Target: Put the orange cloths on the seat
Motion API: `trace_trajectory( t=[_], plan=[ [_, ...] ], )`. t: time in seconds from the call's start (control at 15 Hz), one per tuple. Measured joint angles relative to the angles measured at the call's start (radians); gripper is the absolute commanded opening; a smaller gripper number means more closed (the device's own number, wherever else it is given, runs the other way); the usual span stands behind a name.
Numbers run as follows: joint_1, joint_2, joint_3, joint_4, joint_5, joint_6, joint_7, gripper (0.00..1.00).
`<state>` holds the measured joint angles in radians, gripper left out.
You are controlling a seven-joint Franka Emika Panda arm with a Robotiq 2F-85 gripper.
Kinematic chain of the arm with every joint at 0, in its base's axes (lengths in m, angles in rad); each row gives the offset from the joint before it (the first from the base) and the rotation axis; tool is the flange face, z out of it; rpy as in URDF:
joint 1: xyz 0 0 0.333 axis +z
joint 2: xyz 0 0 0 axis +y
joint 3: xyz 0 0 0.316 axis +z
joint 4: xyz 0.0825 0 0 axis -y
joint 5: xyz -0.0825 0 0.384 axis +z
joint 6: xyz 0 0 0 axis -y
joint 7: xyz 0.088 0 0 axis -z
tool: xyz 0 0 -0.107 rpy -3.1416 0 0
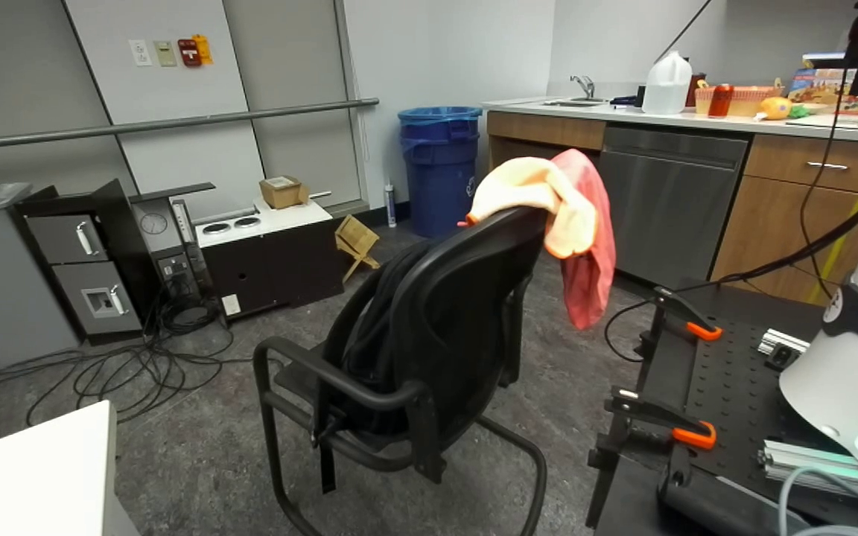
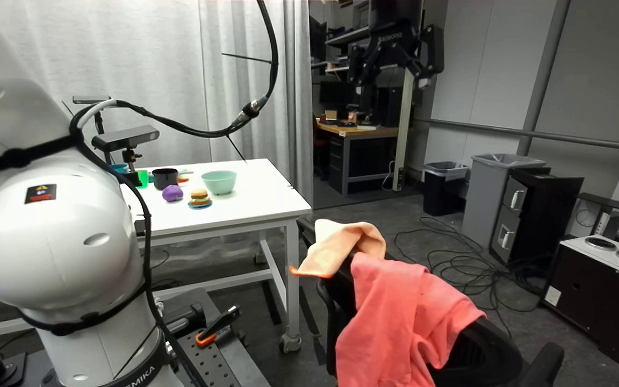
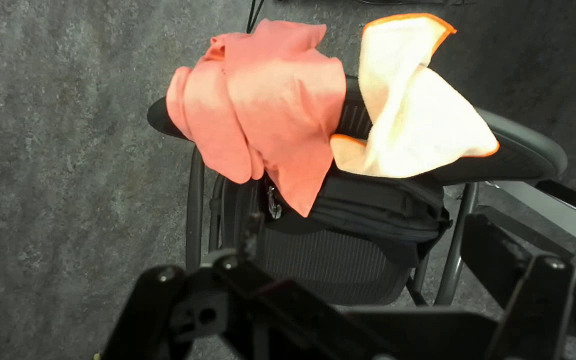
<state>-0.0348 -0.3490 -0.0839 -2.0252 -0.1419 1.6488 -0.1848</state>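
The salmon pink-orange cloth [image 3: 278, 100] and the pale yellow-orange cloth [image 3: 418, 120] lie draped side by side over the top of the black chair's backrest [image 1: 466, 313]. Both exterior views show the salmon cloth [image 1: 594, 260] [image 2: 390, 322] hanging low and the yellow-orange cloth [image 1: 526, 186] [image 2: 336, 247] bunched on the top edge. The black seat [image 3: 328, 260] is below, partly covered by a black bag; in an exterior view only its edge [image 1: 301, 381] shows. My gripper [image 2: 391, 88] is open and empty, high above the chair; its fingers spread wide in the wrist view [image 3: 368, 232].
A black bag [image 3: 383, 205] leans against the backrest on the seat. Black armrests [image 1: 339, 380] flank it. A white table [image 2: 245, 207] with a green bowl [image 2: 219, 183] and toys stands near the chair. Cables [image 1: 153, 372] lie on the floor by a toy stove [image 1: 272, 253].
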Motion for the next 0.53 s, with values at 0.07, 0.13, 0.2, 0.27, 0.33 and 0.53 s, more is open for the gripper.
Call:
trace_trajectory(
  t=[0.07, 0.13, 0.2, 0.27, 0.33, 0.53],
  plan=[
    [0.001, -0.002, 0.006, -0.007, 0.0, 0.0, 0.002, 1.0],
    [0.004, -0.003, 0.019, -0.012, 0.0, 0.0, 0.007, 1.0],
    [0.006, -0.003, 0.027, -0.015, 0.0, 0.0, 0.011, 1.0],
    [0.006, -0.003, 0.029, -0.016, 0.0, 0.0, 0.011, 1.0],
    [0.006, -0.003, 0.03, -0.016, 0.0, 0.0, 0.011, 1.0],
    [0.006, -0.002, 0.03, -0.018, 0.0, 0.002, 0.011, 1.0]
  ],
)
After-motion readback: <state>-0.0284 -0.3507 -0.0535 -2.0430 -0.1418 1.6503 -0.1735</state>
